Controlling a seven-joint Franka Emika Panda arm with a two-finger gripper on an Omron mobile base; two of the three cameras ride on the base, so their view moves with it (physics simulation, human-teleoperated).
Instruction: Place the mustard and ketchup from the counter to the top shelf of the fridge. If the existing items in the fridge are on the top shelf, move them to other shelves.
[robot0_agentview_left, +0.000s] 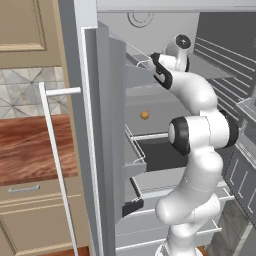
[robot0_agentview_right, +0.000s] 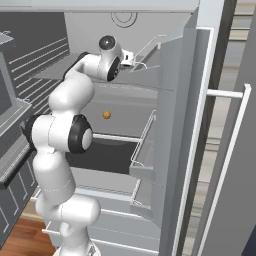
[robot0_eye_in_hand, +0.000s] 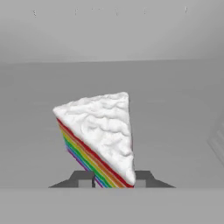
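Jaws clamp soft, white-iced rainbow-striped cake wedge.

White arm rises from six o'clock, elbow bent, forearm reaching toward eleven o'clock. Gripper jaws closed in on a cake wedge.

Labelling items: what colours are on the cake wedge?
White icing over rainbow-striped layers on the cake wedge; best in the hand view.

The cake wedge blocks the pincer; bare top shelf lies open around it.
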